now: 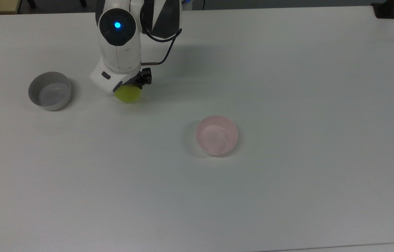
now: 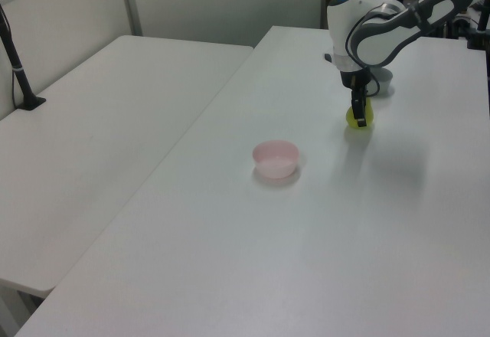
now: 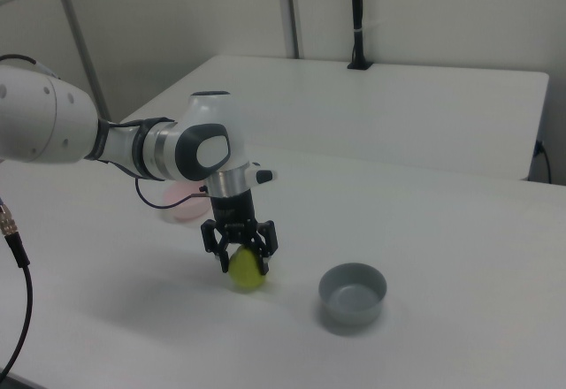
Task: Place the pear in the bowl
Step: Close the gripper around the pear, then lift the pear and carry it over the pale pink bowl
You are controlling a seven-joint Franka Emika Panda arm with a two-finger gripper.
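Low in the frame's centre, the gripper [image 3: 240,249] straddles the pear [image 3: 247,270] on the bench [image 3: 442,230]. A grey bowl [image 3: 353,293] sits lower right; the pink bowl [image 3: 184,203] peeks behind the arm.
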